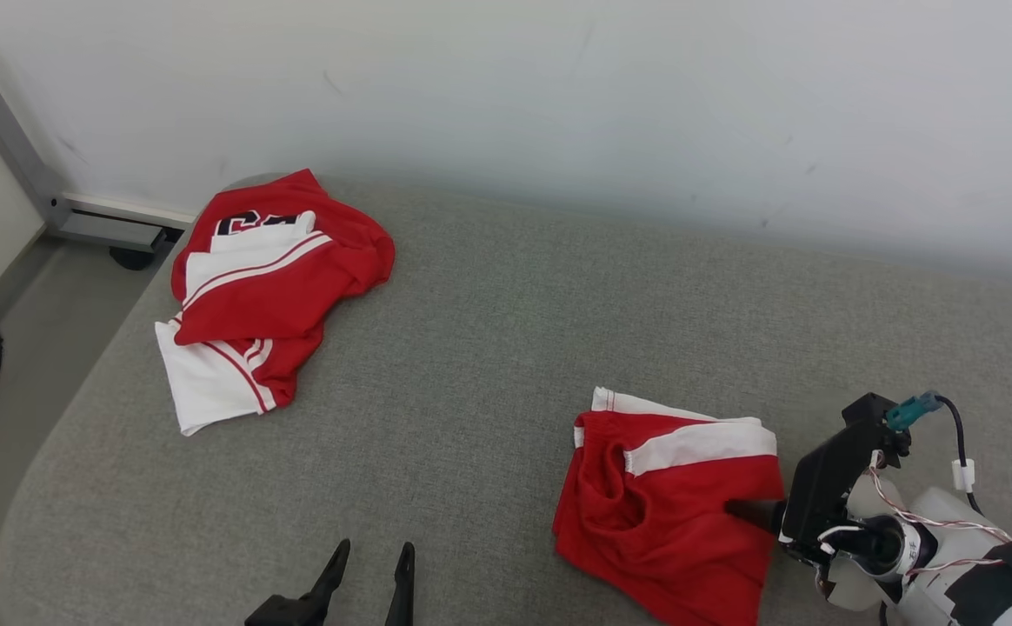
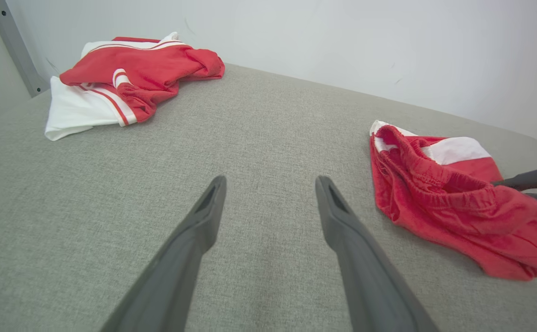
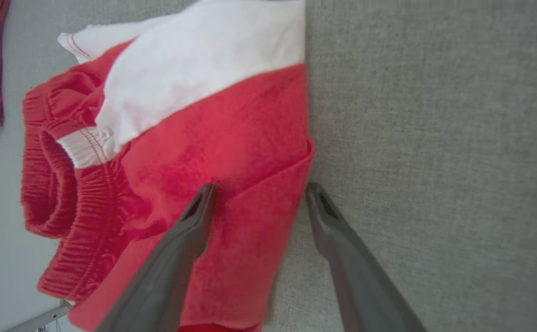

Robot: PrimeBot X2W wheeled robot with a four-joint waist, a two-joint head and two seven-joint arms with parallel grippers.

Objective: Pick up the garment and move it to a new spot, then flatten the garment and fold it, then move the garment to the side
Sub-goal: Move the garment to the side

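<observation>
A folded red garment with a white band, shorts with an elastic waist [image 1: 662, 513] [image 2: 453, 207] [image 3: 231, 138], lies on the grey padded surface at the near right. My right gripper [image 1: 736, 511] [image 3: 260, 189] is open at its right edge. One finger is over the red cloth and the other over the bare surface just beside the edge; nothing is pinched. Its fingers [image 2: 536, 177] reach in from the right in the left wrist view. My left gripper [image 1: 374, 548] [image 2: 272, 180] stands open and empty over the bare surface at the near middle.
A second red and white garment [image 1: 271, 287] [image 2: 134, 69] lies crumpled at the far left corner of the grey surface [image 1: 506, 330]. A pale wall runs along the back. A metal frame leg [image 1: 10, 148] and floor lie off the left edge.
</observation>
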